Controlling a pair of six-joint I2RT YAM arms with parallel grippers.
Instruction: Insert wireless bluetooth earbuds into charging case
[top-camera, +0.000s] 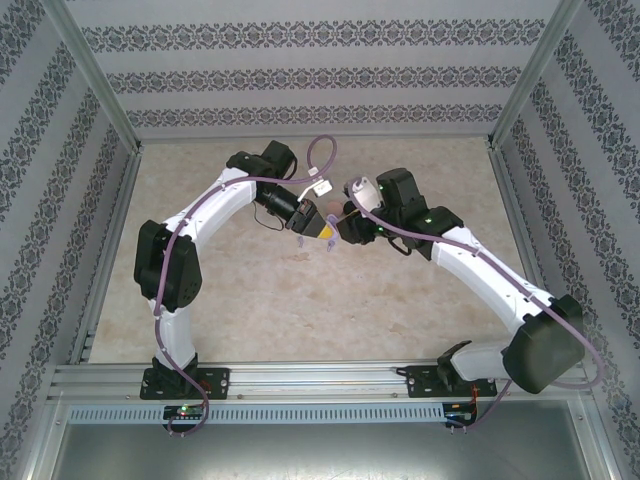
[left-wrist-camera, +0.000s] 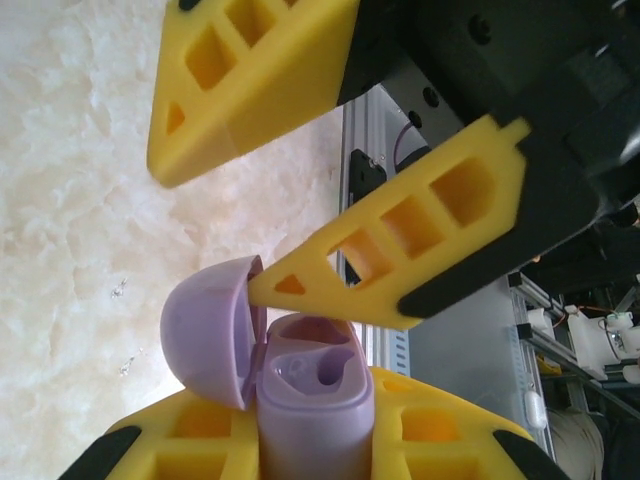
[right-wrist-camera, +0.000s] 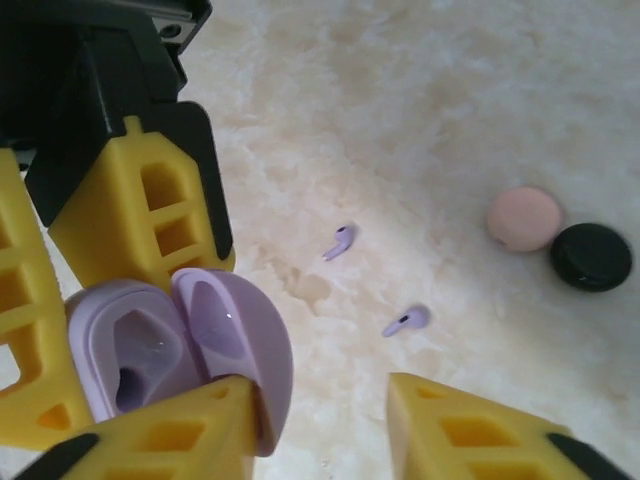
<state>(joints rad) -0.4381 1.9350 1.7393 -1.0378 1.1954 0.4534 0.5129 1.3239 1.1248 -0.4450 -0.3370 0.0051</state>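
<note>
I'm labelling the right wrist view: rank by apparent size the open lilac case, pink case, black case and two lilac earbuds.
1. open lilac case, nearest the camera, so inflated.
2. pink case and black case: about alike.
3. lilac earbuds: alike, smallest.

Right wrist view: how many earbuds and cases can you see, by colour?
lilac earbuds, loose on the table: 2
lilac case, lid open: 1
pink case, closed: 1
black case, closed: 1
Total: 5
</note>
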